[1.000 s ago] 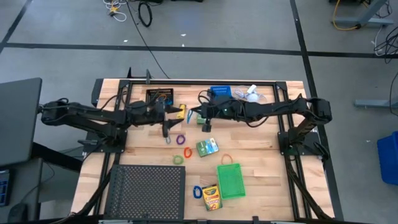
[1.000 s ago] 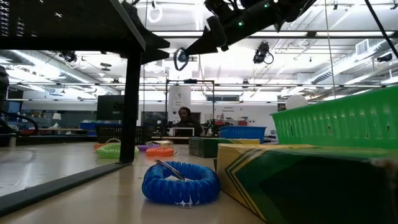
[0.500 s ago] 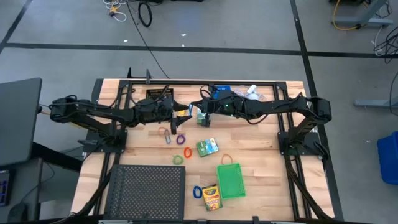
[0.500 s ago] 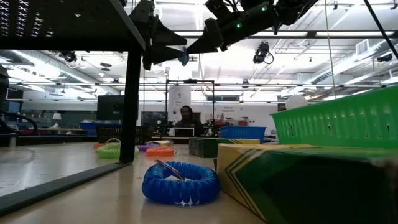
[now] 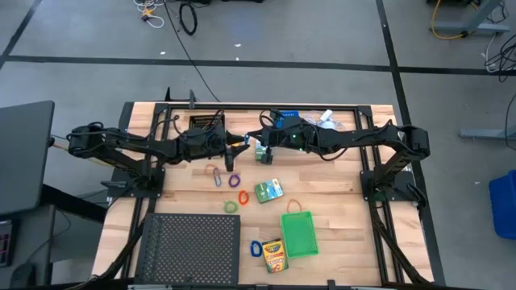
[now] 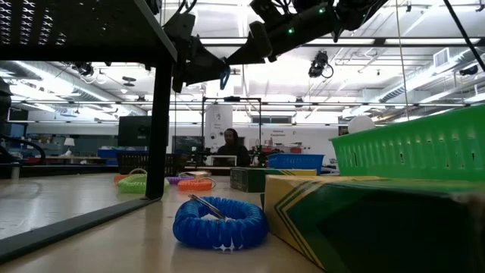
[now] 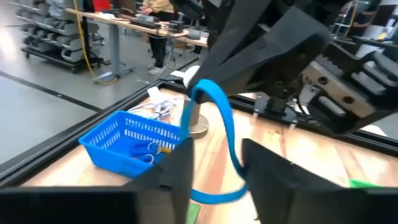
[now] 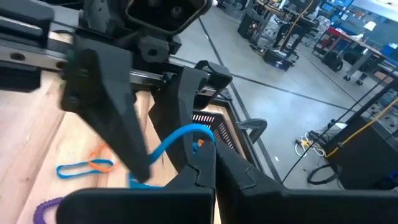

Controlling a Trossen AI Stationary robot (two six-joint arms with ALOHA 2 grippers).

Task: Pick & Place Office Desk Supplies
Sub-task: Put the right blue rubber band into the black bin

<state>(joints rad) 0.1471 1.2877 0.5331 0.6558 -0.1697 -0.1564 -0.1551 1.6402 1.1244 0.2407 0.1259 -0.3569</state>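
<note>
Above the desk, near the blue bin, my right hand pinches a blue rubber-band loop shut. My left hand meets it, fingers narrowed around that loop.

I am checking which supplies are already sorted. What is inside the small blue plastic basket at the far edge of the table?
In the small blue plastic basket, the left wrist view shows some blue items and a yellowish piece. Its mesh wall hides the rest, so nothing more can be named.
</note>
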